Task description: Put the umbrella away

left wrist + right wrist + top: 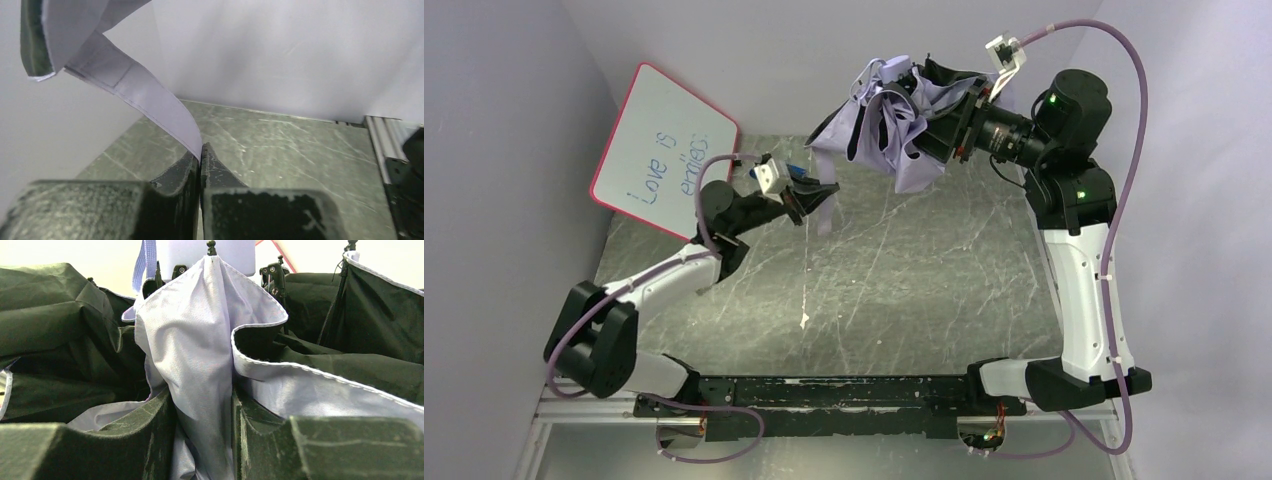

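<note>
Grey-green marbled table (pixel 904 290) with white walls around it and a whiteboard (pixel 664 150) leaning at the far left. Above the table's far edge the umbrella (pixel 894 120) hangs in a crumpled bunch of lilac and black, off the surface. The right claw (pixel 202 405) is clamped on a fold of its lilac cloth. The left claw (pixel 201 152) has its tips pressed together, pinching partway along a lilac strap (pixel 145 100) that trails down from the bunch.

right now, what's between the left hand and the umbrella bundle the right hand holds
A lilac strap spans it, pinched in the left hand and rising to the umbrella canopy; clearest in the left wrist view.
</note>
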Robot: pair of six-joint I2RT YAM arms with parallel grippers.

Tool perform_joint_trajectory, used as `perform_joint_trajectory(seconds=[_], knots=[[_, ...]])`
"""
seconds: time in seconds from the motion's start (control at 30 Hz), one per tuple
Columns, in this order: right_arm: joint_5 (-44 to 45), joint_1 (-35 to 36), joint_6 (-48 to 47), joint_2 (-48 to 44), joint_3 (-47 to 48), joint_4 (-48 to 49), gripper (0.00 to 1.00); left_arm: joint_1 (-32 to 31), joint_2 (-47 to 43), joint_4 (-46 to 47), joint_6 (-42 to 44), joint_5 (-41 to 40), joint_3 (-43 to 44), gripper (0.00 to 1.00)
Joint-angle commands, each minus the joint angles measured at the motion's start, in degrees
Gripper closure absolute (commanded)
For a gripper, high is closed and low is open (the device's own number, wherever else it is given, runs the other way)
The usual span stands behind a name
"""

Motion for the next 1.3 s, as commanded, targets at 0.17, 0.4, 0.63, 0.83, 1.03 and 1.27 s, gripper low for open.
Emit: perform_joint_trajectory(seconds=[0.17, 0.4, 0.63, 0.83, 1.03, 1.27], knots=[[5.96, -0.4, -2.18, -1.2, -1.17, 0.9, 1.0, -0.37, -14.53, -11.28, -5.01, 10.42, -7.81, 0.95], [9.81, -0.44, -3.57, -1.75, -3.42, 1.4, 1.0, -3.25, -25.55, -29.19, -1.57, 11.34, -11.31, 0.95], [14.81, -0.39, -8.48, -2.56, -5.25, 0.43, 1.0, -4.08, -29.93, -47.13, 7.54, 13.39, -10.93, 0.95], [20.66, -0.43, -13.91, -6.04, -11.24, 3.46, 1.0, -4.08, -28.5, -66.15, 19.61, 14.31, -4.87, 0.95], [26.18, -0.42, -20.39, -9.39, -17.19, 7.75, 1.0, -4.08, -27.36, -74.79, 24.69, 10.47, -1.15, 0.95], [30.91, -0.37, -25.32, -9.14, -17.7, 6.25, 1.0, -4.08, -25.89, -77.38, 26.18, 12.89, 0.8, 0.95]])
